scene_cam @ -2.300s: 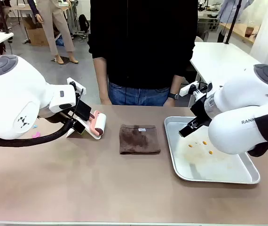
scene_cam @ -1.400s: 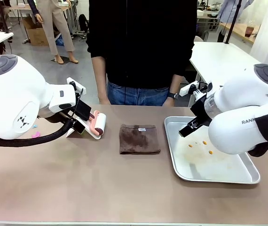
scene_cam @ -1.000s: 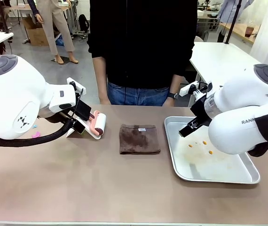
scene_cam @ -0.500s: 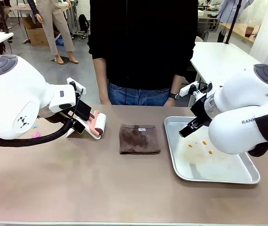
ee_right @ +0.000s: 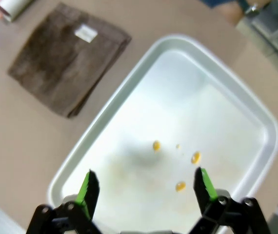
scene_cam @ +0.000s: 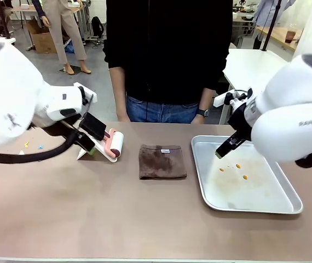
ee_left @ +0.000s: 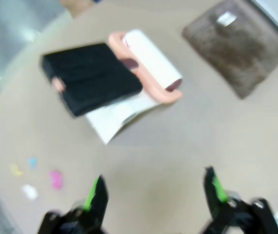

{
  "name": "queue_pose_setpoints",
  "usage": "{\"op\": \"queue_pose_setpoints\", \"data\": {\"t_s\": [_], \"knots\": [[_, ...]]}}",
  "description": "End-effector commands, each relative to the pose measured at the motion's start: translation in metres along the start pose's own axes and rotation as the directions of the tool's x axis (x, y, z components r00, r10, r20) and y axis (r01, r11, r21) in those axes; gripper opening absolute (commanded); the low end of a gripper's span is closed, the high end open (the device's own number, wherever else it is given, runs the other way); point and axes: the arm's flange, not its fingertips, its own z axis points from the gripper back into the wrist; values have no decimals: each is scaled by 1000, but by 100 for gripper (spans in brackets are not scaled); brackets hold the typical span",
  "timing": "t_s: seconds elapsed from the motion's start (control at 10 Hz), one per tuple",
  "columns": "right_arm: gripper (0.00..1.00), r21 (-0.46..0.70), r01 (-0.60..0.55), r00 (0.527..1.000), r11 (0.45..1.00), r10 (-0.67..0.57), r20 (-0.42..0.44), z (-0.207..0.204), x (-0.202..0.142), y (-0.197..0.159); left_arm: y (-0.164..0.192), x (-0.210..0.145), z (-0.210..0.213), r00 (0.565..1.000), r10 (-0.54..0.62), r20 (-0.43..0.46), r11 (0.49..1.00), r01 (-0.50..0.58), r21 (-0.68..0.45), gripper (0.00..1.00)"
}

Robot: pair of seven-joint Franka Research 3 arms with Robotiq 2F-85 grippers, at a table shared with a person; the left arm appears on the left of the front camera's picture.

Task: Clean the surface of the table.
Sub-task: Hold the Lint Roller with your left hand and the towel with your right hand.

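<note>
**Tan table with cloth, roller and tray; both grippers spread, nothing held**

Front view. The tan table [scene_cam: 117, 219] is seen across the whole near ground. A folded brown cloth [scene_cam: 162, 161] is laid flat at the far middle. Left of it, a pink-handled lint roller [scene_cam: 115, 143] is propped on a white stand, with a black block [scene_cam: 94, 126] just beside it. Right of the cloth a metal tray [scene_cam: 254, 192] is set, with a few yellow crumbs [scene_cam: 238, 166] in it. Small coloured scraps [scene_cam: 33, 146] are scattered at the far left. A person [scene_cam: 167, 55] in black is seen standing at the far edge.

Left wrist view (blurred). The left gripper [ee_left: 153, 190] is held above bare table top near the roller stand. Its jaws are spread wide and nothing is gripped.

Right wrist view. The right gripper [ee_right: 145, 187] is held over the tray, close to the crumbs. Its jaws are spread wide with nothing between them.
</note>
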Motion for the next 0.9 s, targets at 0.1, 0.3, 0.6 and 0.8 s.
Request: {"op": "queue_pose_setpoints", "data": {"t_s": [0.1, 0.3, 0.6, 0.8], "knots": [[100, 164, 157, 988, 974, -156, -15, 63, -7, -17, 11, -7, 82, 992, 122, -33, 992, -123, -26, 100], [100, 435, 349, 921, 830, -390, 4, 99, -37, -50, 55, -21, 105, 975, 220, -17, 948, -218, -232, 100], [100, 611, 516, 761, 600, -649, -6, 126, -105, -104, 151, -87, 149, 843, 527, 105, 759, -412, -504, 100], [100, 715, 555, 626, 425, -780, -23, 129, -148, -151, 171, -122, 154, 754, 645, 127, 668, -475, -572, 100]]}}
